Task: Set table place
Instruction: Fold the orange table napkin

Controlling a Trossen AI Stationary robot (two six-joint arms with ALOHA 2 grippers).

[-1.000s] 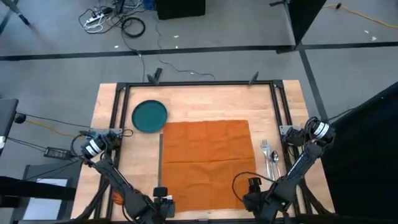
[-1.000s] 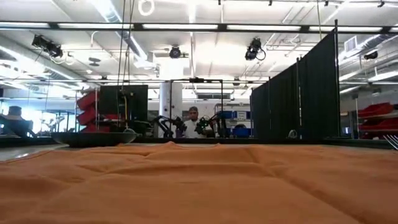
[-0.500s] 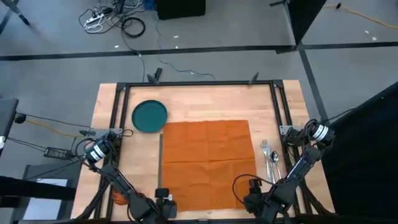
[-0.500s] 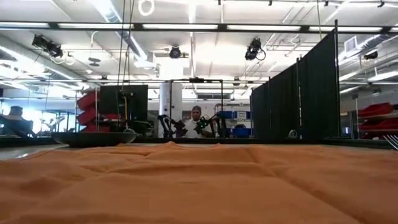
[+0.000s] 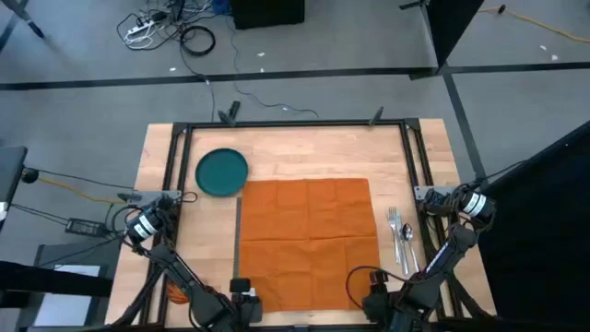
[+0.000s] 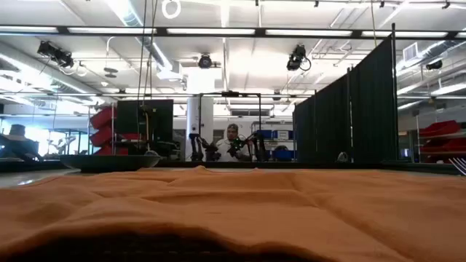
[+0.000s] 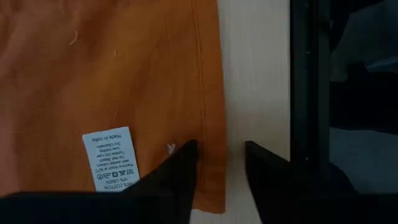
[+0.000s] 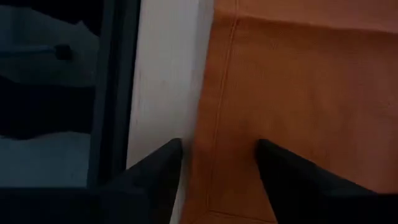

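The orange napkin [image 5: 309, 242] lies spread flat over the dark placemat, of which only a strip [image 5: 239, 231] shows along the napkin's left side. My left gripper [image 7: 221, 158] stands open over the napkin's near left corner [image 7: 208, 186], one finger above the cloth and one above bare wood. My right gripper [image 8: 217, 162] stands open over the near right corner, the near hem [image 8: 214, 124] between its fingers. The teal plate [image 5: 222, 171] rests on the table at the far left. Silver cutlery [image 5: 400, 235] lies right of the napkin. My left gripper points down over the napkin's corner hem [image 7: 205, 143]; whether a fingertip touches the cloth I cannot tell. My right gripper points down astride the napkin's near hem [image 8: 211, 155]; whether it touches the cloth I cannot tell.
A black frame rail [image 7: 305, 81] runs along the table's near edge, close to both grippers. A white care label [image 7: 111, 158] shows on the cloth by my left gripper. A small orange thing [image 5: 174, 294] sits by my left arm. Bare wood [image 5: 304, 152] lies beyond the napkin.
My right gripper has drawn back toward the table's near edge, along the napkin's right side. In the low view a dark band has appeared under the napkin's near edge. The napkin otherwise stays spread.
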